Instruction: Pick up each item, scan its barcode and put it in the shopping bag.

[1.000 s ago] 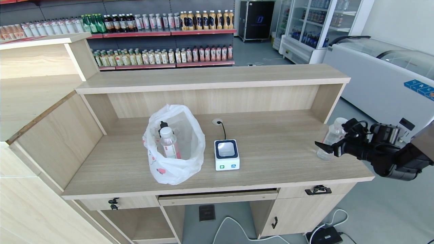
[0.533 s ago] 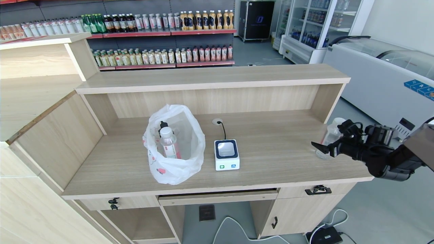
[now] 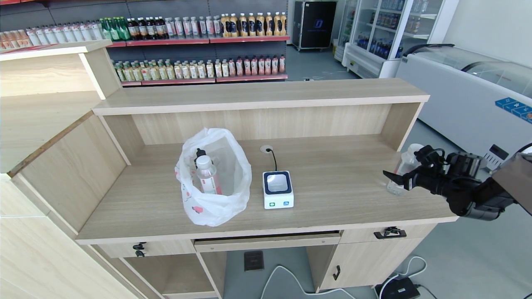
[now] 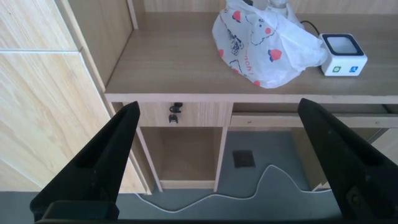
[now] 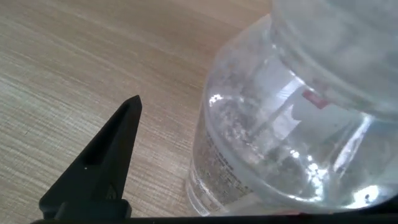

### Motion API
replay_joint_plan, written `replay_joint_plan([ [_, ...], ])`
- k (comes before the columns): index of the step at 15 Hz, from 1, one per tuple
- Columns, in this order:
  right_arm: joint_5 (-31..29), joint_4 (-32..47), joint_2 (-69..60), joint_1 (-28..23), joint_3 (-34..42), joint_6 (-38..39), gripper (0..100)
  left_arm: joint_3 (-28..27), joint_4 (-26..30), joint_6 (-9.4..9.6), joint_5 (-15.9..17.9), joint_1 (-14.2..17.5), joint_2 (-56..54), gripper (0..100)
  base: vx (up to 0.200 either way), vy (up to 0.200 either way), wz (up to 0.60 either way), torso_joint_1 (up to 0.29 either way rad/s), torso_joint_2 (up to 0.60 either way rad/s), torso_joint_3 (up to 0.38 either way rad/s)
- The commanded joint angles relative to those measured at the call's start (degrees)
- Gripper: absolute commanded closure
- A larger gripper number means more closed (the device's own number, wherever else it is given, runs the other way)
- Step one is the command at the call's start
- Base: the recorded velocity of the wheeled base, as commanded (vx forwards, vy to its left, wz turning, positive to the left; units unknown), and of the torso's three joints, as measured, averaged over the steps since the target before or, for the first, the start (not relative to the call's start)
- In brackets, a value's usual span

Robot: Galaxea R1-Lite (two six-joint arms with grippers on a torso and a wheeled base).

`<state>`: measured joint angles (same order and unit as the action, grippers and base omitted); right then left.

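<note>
1. I am looking down at a light wood-grain counter with a raised back ledge and flat, matte boards.
2. A clear plastic bottle is standing upright at the counter's far right end, near the front edge. It is round-bodied and see-through with a pale cap, and in the right wrist view its wall is glinting and speckled with droplets.
3. My right gripper is sitting level at that bottle with its black, wedge-shaped jaws apart. One pointed finger is lying just beside the bottle with a strip of bare wood showing between them, so nothing is being squeezed.
4. My left gripper is hanging high in front of the counter's left side, with its two long dark fingers spread wide and holding nothing.
5. A thin, crinkled, translucent white shopping bag, printed with small red shapes, is slumping open left of centre on the counter.
6. Inside it a white-capped bottle with a pink label is standing upright, and a black-topped item is sitting behind that.
7. Just beside the bag on its right, a small white boxy scanner with a glossy, dark-framed square window is facing up, and a black cable is running from it back to a round hole in the counter.
</note>
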<state>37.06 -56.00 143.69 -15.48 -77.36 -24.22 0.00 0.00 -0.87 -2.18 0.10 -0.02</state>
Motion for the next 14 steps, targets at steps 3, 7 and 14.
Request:
replay_joint_plan([
  [3, 0.03, -0.42, 1.07, -0.25, -0.51, -0.04, 100, 0.00, 0.00, -0.01, -0.02, -0.01, 0.02, 0, 0.000, 0.000, 0.00, 0.000, 0.00, 0.000],
  [7, -0.23, -0.86, 0.98, -1.04, -0.77, 0.23, 100, 0.00, 0.00, -0.01, -0.02, -0.01, 0.02, 0, 0.000, 0.000, 0.00, 0.000, 0.00, 0.000],
  [14, 0.29, 3.71, -13.61, 1.42, 1.95, 17.28, 100, 0.00, 0.00, -0.01, -0.02, -0.01, 0.02, 0, 0.000, 0.000, 0.00, 0.000, 0.00, 0.000],
])
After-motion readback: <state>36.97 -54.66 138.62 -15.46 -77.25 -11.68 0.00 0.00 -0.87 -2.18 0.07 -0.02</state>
